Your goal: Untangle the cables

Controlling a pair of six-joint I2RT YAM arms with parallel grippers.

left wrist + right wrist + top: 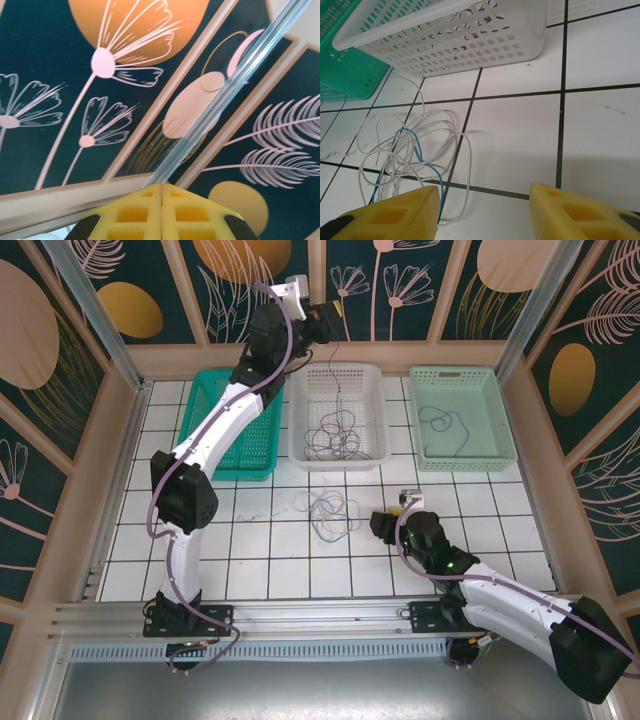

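left gripper (pixel 162 194): bottom centre, yellow, both halves pressed flat together, only a thin seam between; square pockets in the top faces, black at the outer corners
wall (pixel 40 50): dark teal panels behind the gripper, painted
flowers (pixel 125 45): pale pink outline, long stems, left half
orange disc (pixel 235 202): lower right, just beside the gripper
feather leaves (pixel 285 132): pale, right side
metal bar (pixel 225 95): silver, diagonal, from top right down to the gripper tip
wood trim (pixel 65 195): tan strips framing the panels
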